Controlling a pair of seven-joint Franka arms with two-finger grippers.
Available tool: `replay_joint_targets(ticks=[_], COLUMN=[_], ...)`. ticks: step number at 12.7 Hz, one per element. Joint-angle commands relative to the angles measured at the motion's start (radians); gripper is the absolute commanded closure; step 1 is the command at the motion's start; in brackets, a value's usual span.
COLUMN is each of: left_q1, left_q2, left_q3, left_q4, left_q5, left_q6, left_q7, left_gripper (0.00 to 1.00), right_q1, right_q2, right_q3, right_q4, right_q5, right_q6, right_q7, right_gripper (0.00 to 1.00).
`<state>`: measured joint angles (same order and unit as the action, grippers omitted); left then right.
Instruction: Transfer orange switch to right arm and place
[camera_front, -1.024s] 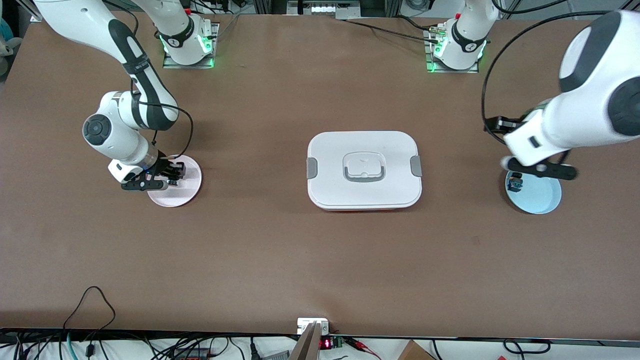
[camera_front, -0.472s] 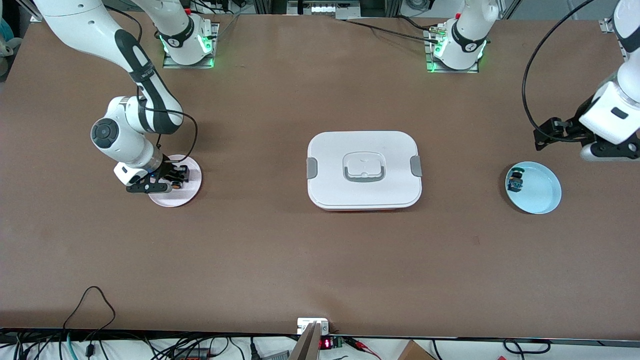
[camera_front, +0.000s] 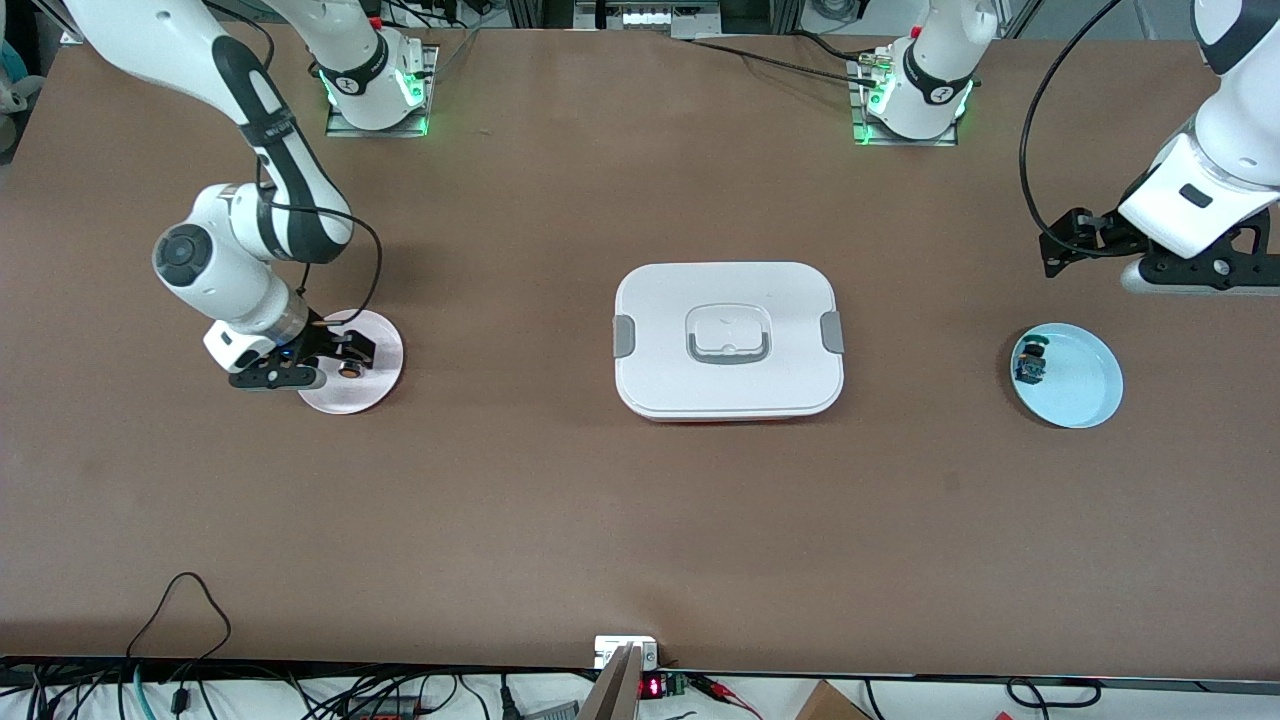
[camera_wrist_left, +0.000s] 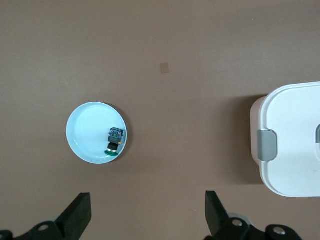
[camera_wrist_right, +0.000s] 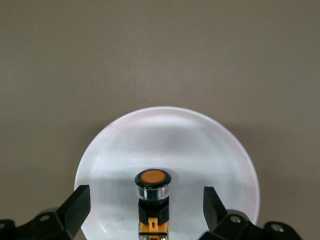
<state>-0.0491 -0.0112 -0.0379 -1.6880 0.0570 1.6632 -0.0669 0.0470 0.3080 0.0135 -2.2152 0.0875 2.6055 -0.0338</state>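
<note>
Now the orange switch (camera_wrist_right: 153, 200) lies on the pink plate (camera_front: 380, 385).
Round orange face, silver ring, black body; my right end effector (camera_wrist_right: 145, 212) spread wide around it; left end effector (camera_wrist_left: 147, 215) wide.

The orange switch (camera_wrist_right: 153, 199) is lying on my pink plate (camera_wrist_right: 210, 150) toward my right arm's end of the table, its round orange face ringed in black and silver, its black-and-orange body trailing toward my right gripper (camera_wrist_right: 145, 212), whose spread fingers are flanking it without touching.
</note>
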Motion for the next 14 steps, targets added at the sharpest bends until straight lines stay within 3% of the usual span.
replay_joint_targets(ticks=[1,4,7,8,11,14], left_q1=[-0.028,-0.034,-0.029,-0.029,-0.028,-0.023], left_q2=[-0.039,-0.007,0.004,0.005,0.004,0.004], left_q3=[0.072,0.072,0.059,0.059,0.059,0.061], left_q4=[-0.050,-0.033,-0.024,-0.024,-0.024,-0.024], left_q5=[-0.084,-0.080,-0.013,-0.011,-0.013,-0.014], left_q6=[0.003,-0.005,-0.006,-0.008,-0.017,-0.028], left_q7=[0.009,-0.001,-0.001,-0.002,-0.002,-0.002], left_gripper=[0.00,0.00,0.00,0.00,0.00,0.00], right_q1=[-0.009,-0.009,-0.016,-0.013,-0.010,-0.010], right_q2=[-0.111,-0.243,-0.207,-0.216,-0.323,-0.334], right_q3=[0.003,0.008,0.002,0.000,0.002,0.003], right_q4=[0.051,0.151,0.511,0.567,0.562,0.569], right_q5=[-0.018,-0.017,-0.005,-0.017,-0.020,-0.054], right_q6=[-0.169,-0.385,-0.832,-0.920,-0.998,-1.016], right_q7=[0.000,-0.002,0.015,0.017,0.020,0.012], right_gripper=[0.00,0.00,0.00,0.00,0.00,0.00])
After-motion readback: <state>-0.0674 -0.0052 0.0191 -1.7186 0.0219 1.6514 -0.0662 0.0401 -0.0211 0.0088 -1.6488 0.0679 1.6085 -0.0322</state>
